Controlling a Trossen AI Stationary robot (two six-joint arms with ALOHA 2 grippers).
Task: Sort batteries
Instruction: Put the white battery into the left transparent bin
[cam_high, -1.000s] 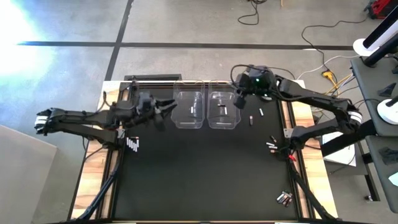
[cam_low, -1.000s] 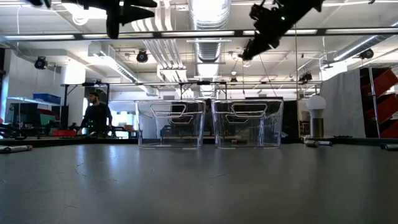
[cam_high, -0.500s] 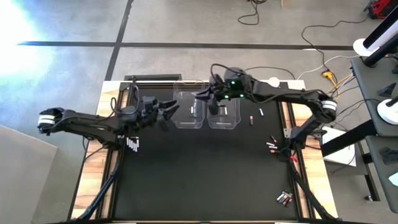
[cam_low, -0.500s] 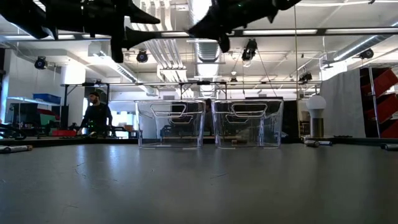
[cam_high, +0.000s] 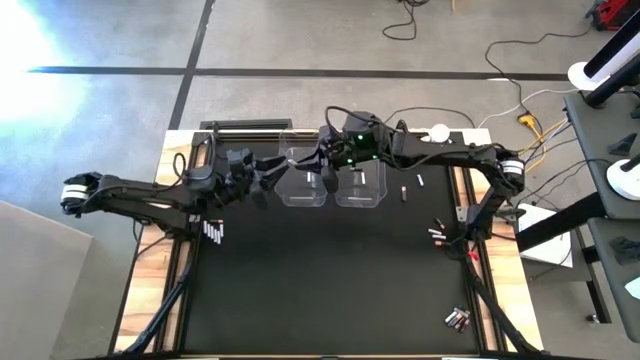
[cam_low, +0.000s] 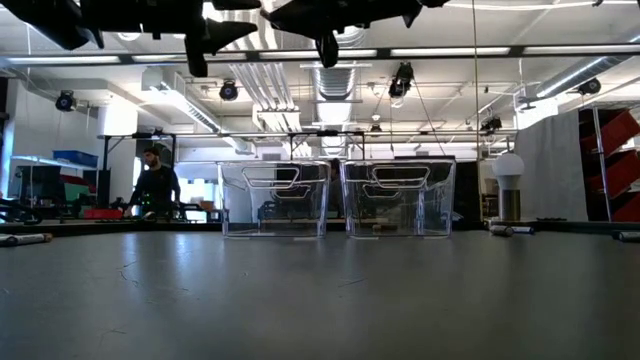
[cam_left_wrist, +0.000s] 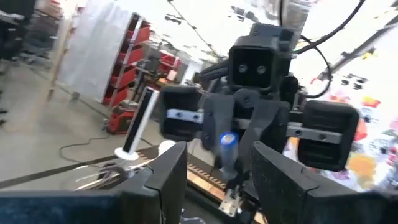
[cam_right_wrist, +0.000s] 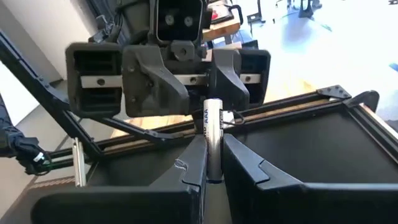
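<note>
Above the left clear bin (cam_high: 303, 176), your right gripper (cam_high: 328, 180) pinches one silvery battery (cam_right_wrist: 212, 138) upright between its fingers. Facing it just beside, your left gripper (cam_high: 268, 181) hangs with fingers spread wide, gripping nothing.

The floor at the upper left corner of the high view was washed out by strong glare, while the black table mat (cam_high: 330, 280) was evenly and dimly lit. In the low view, light was supplied by ceiling tube lamps (cam_low: 470, 50), and both arms were reduced to dark silhouettes against them. The left wrist view was blown out at its upper right and smeared by blur throughout. In the right wrist view, a bright window area was overexposed, and the near fingers (cam_right_wrist: 186, 180) were rendered soft.
</note>
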